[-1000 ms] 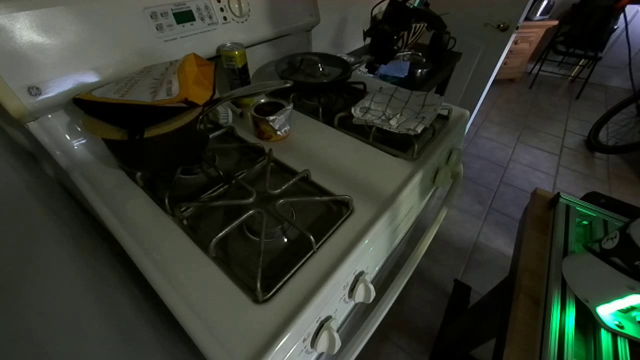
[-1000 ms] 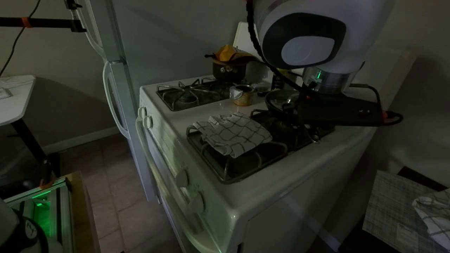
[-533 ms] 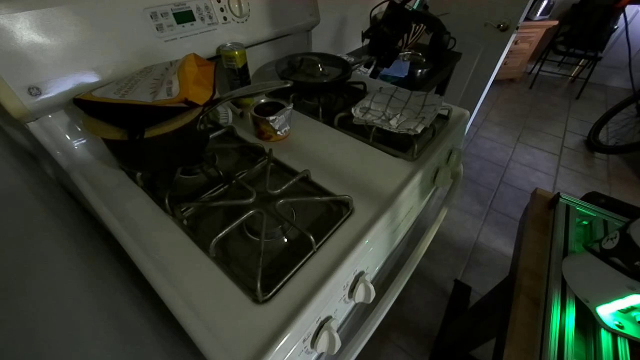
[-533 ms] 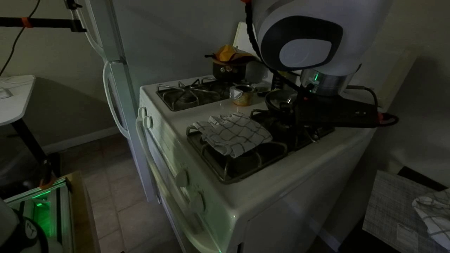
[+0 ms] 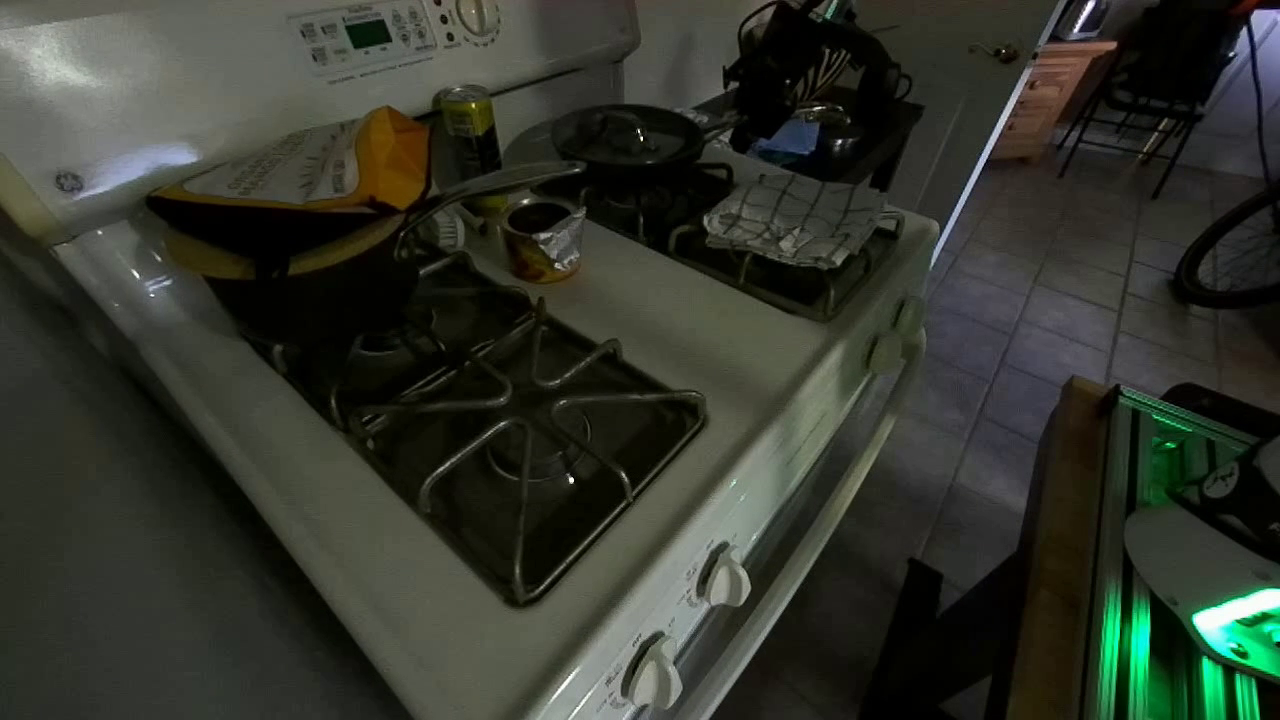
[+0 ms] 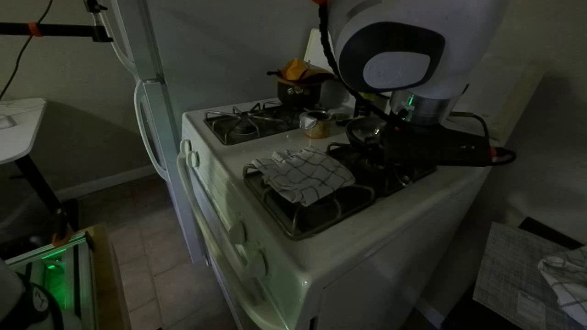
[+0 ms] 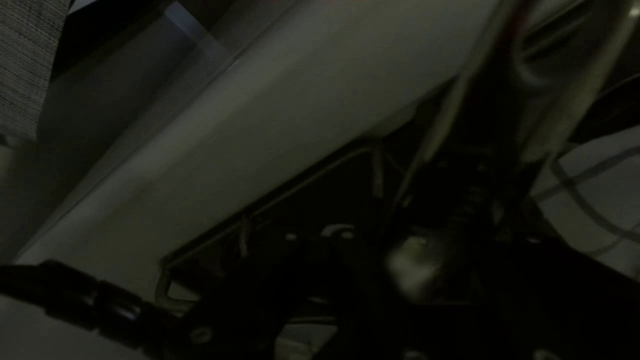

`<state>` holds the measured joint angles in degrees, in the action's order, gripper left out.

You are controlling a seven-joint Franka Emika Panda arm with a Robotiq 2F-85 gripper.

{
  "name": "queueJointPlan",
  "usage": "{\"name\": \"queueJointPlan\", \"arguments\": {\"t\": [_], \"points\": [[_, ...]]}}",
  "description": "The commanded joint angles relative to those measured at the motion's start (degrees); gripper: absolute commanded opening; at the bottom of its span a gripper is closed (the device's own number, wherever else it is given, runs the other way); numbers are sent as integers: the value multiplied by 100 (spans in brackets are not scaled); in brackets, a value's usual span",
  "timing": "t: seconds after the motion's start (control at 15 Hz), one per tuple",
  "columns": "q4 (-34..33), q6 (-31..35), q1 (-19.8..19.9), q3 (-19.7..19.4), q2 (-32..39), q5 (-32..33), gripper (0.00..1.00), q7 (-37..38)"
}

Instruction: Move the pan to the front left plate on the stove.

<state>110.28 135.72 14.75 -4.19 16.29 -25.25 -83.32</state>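
Note:
The pan (image 5: 628, 145), dark with a glass lid on it, stands on the back right burner; it also shows in an exterior view (image 6: 362, 133), partly behind my gripper. Its long handle (image 7: 560, 115) runs in the wrist view from the top right down between my fingers. My gripper (image 7: 440, 240) is at the handle's outer end, also seen in an exterior view (image 5: 762, 122). The picture is too dark to tell whether the fingers press on the handle. The front left plate (image 5: 525, 420) is a burner with a pronged grate, with nothing on it; it also shows in an exterior view (image 6: 245, 123).
A checked towel (image 5: 795, 220) lies on the front right burner. A small copper-toned pot (image 5: 542, 240) with foil stands mid-stove. A dark wok (image 5: 310, 290) with a yellow bag is on the back left burner, its handle reaching right. A tall can (image 5: 470, 130) stands behind.
My arm and gripper have shifted slightly left in an exterior view, along the handle's end. The pan has not visibly moved.

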Motion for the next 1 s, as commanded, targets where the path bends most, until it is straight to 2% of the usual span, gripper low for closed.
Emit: {"name": "queueJointPlan", "arguments": {"t": [0.0,0.47,0.73,0.93], "points": [[10,-189,122,94,-16,-144,0,-21],[17,-287,430,217,-100,-1363,3,-611],[10,-431,489,175,-139,-1874,3,-1276],[-33,-789,551,147,-140,-2141,3,-1840]]}}
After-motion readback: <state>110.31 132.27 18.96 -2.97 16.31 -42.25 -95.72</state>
